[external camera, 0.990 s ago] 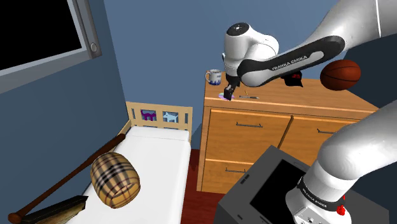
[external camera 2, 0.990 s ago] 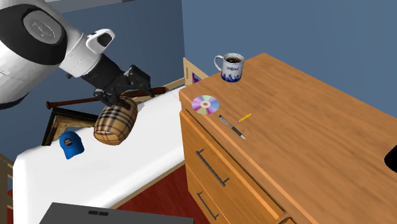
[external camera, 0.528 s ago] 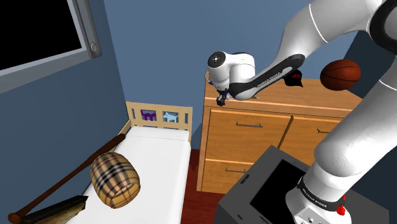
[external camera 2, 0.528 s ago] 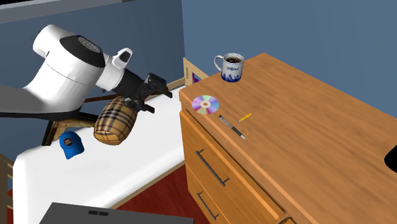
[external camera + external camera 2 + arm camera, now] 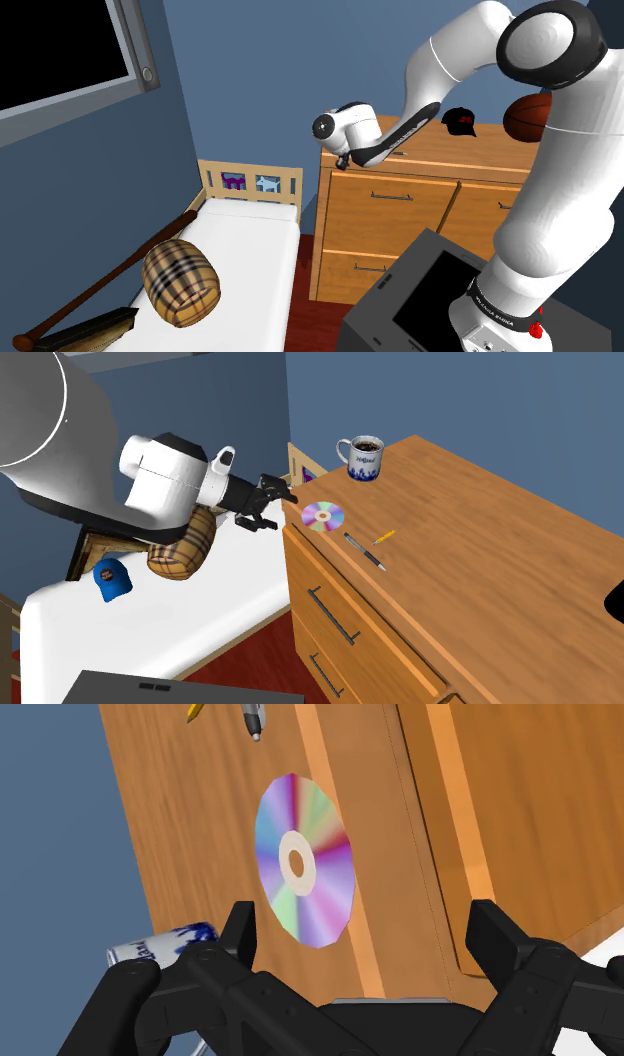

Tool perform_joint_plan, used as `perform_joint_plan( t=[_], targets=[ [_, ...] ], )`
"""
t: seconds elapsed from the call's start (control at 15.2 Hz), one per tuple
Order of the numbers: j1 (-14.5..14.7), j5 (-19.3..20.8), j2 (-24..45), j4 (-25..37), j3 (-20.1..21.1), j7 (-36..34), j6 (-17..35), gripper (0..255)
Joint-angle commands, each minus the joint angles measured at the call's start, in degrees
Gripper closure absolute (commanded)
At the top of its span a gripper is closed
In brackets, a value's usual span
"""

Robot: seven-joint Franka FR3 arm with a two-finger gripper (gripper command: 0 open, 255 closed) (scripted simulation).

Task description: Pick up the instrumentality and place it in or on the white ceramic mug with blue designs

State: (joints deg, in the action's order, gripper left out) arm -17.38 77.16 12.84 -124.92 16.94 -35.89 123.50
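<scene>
While spread wide, hand [image 5: 365, 919] faces disc [image 5: 305, 859].

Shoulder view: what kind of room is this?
Most likely a child's bedroom: a small bed with a white mattress, a wooden dresser beside it, plus a baseball bat and a basketball.

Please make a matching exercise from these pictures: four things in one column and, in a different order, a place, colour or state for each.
Things:
1. disc
2. mug
3. pencil
4. gripper

Descriptions:
A. jaws apart, beside the dresser
B. white with blue pattern, at the dresser's corner
C. rainbow-coloured, lying flat on the dresser top
D. yellow, next to the pen

Pairs: 1-C, 2-B, 3-D, 4-A
</scene>
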Motion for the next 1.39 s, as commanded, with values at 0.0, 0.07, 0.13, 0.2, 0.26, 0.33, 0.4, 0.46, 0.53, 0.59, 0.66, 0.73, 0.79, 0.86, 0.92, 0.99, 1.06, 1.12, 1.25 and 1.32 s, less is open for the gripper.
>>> perform_joint_plan(
  t=[0.0, 0.07, 0.13, 0.2, 0.26, 0.33, 0.4, 0.46, 0.53, 0.59, 0.66, 0.73, 0.79, 0.86, 0.92, 0.99, 1.06, 1.12, 1.25, 1.32],
  targets=[
    [-0.2, 1.8, 1.8, 1.0, -0.6, -0.9, 0.2, 0],
    [-0.4, 2.4, 2.3, 1.2, -0.9, -1.1, 0.5, 0],
    [-0.6, 2.9, 2.8, 1.5, -1.1, -1.3, 0.8, 0],
    [-0.8, 3.5, 3.4, 1.8, -1.4, -1.5, 1.1, 0],
    [-1.0, 4.0, 3.9, 2.1, -1.7, -1.7, 1.4, 0],
    [-1.1, 4.3, 4.2, 2.3, -1.8, -1.8, 1.6, 0],
    [-1.1, 4.3, 4.2, 2.3, -1.8, -1.8, 1.6, 0],
    [-1.1, 4.3, 4.2, 2.3, -1.8, -1.8, 1.6, 0],
    [-1.1, 4.3, 4.2, 2.3, -1.8, -1.8, 1.6, 0],
    [-1.1, 4.3, 4.2, 2.3, -1.8, -1.8, 1.6, 0],
    [-1.1, 4.3, 4.2, 2.3, -1.8, -1.8, 1.6, 0],
    [-1.1, 4.3, 4.2, 2.3, -1.8, -1.8, 1.6, 0],
    [-1.1, 4.3, 4.2, 2.3, -1.8, -1.8, 1.6, 0],
    [-1.1, 4.3, 4.2, 2.3, -1.8, -1.8, 1.6, 0],
    [-1.1, 4.3, 4.2, 2.3, -1.8, -1.8, 1.6, 255],
    [-1.1, 4.3, 4.2, 2.3, -1.8, -1.8, 1.6, 255],
    [-1.1, 4.3, 4.2, 2.3, -1.8, -1.8, 1.6, 255],
    [-1.1, 4.3, 4.2, 2.3, -1.8, -1.8, 1.6, 255],
    [-1.1, 4.3, 4.2, 2.3, -1.8, -1.8, 1.6, 255],
    [-1.1, 4.3, 4.2, 2.3, -1.8, -1.8, 1.6, 255]
  ],
)
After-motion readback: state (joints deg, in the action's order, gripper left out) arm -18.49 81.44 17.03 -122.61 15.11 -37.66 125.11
